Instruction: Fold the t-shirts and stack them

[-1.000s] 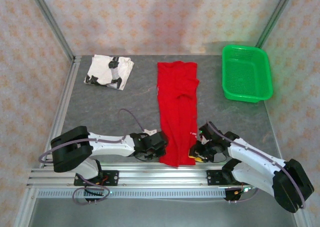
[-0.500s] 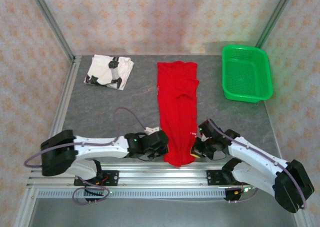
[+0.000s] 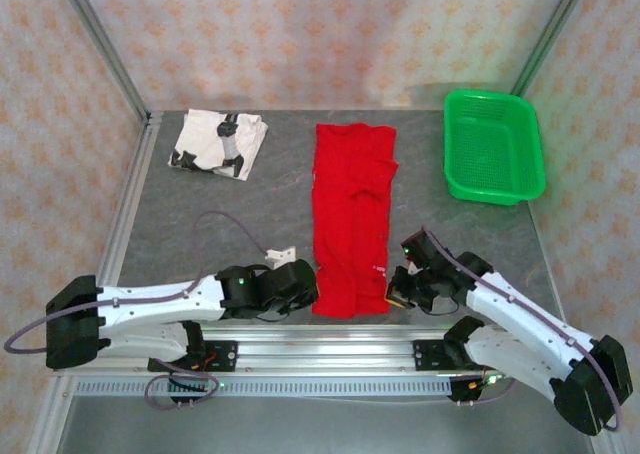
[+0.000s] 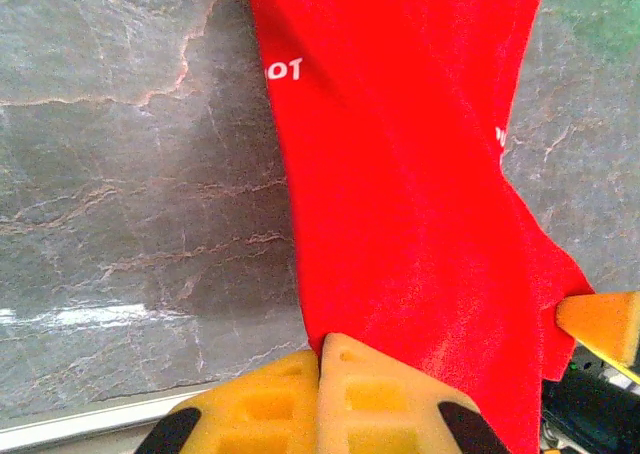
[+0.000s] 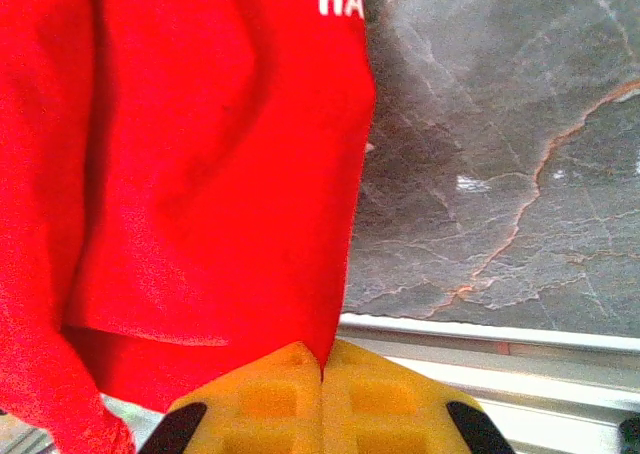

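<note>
White "HA", cut at frame edge, on red t-shirt (image 5: 200, 154); white "OT" elsewhere on same cloth.

A green plastic basket (image 3: 495, 149) with a mesh wall sits on the table (image 3: 240, 214), at its far right corner, upright, mouth up; the table's top is grey stone-look sheet with pale and rusty veins, seen close in the left wrist view (image 4: 120, 174) and the right wrist view (image 5: 500, 174); silver aluminium rails (image 3: 330, 359) run along the table's near edge, also at the bottom of the right wrist view (image 5: 480, 334); another rail (image 3: 130, 204) borders the table's left side; two slanted metal posts (image 3: 100, 44) (image 3: 550, 29) rise from the table's far corners; pale floral wallpaper (image 3: 300, 34) covers the walls around the table.
</note>
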Motion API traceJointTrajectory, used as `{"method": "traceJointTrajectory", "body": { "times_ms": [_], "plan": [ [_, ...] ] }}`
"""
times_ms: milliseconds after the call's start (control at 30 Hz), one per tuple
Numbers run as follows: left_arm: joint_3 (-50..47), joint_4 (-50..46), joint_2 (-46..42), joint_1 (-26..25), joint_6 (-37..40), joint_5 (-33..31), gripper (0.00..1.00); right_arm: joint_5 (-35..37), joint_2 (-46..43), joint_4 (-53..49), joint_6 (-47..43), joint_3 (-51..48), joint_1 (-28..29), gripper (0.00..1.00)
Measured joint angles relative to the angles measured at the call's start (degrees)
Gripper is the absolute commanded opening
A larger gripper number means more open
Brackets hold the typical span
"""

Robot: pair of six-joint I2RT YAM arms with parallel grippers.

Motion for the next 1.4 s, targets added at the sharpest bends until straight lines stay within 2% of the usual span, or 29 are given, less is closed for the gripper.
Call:
{"method": "traceJointTrajectory", "body": {
  "times_ms": [233,433,567,800,1033,1400],
  "plan": [
    [2.38,-2.05,-0.39,3.23,0.68,-0.02,0.00,0.24,2.25,-1.79,-1.92,6.95,-3.52,0.00],
    [6.93,-3.61,-0.39,11.10,4.48,2.08,0.00,-0.20,10.08,-1.97,-5.97,15.13,-7.96,0.00],
    [10.86,-3.93,0.55,17.49,8.26,5.64,0.00,-1.16,16.85,-1.68,-9.20,21.46,-11.41,0.00],
    [17.62,-3.98,8.59,27.21,15.06,12.37,0.00,-2.91,28.83,-2.03,-15.26,32.20,-17.05,0.00],
    [24.63,-4.00,18.08,34.07,20.50,18.08,0.00,-3.96,39.78,-3.58,-20.24,42.29,-20.63,0.00],
    [38.95,-5.81,34.01,40.68,27.78,24.26,0.00,-5.03,52.43,-4.28,-23.17,51.23,-24.50,0.00]
  ]
}}
